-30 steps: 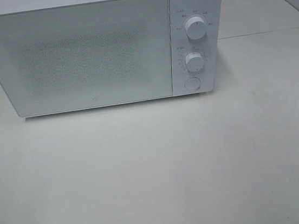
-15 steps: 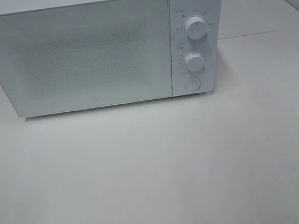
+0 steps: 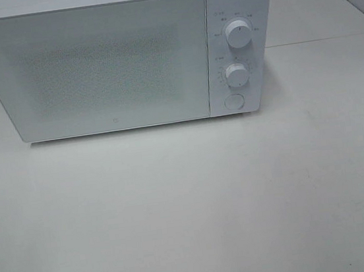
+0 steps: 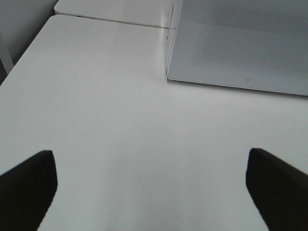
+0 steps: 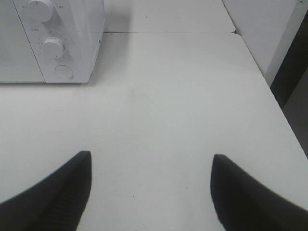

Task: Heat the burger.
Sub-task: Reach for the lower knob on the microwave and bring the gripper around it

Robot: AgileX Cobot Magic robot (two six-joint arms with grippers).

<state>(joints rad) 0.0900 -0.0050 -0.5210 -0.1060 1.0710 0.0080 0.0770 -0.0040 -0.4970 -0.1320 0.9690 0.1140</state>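
Plainly, the left fingers (image 4: pixel 29 187) are spread as wide as they go, two dark tips with only bare white tabletop (image 3: pixel 191 208) between them and nothing in their hold. The right fingers (image 5: pixel 62 192) also stand well apart, a little less widely, over bare tabletop and gripping nothing. Beyond the left pair lies the lower corner of the microwave (image 3: pixel 119 57) on its door side; beyond the right pair lies the corner on its control side. Neither pair touches it. From the high camera the microwave stands at 12 o'clock on the tabletop, its speckled door (image 3: pixel 94 67) closed flush. At 3 o'clock of the door is the control panel: an upper knob (image 3: pixel 239 35), a lower knob (image 3: pixel 235 73) at 6 o'clock of it, and a round button (image 3: pixel 233 101) lower still. The burger shows in none of the views, so its place cannot be told.
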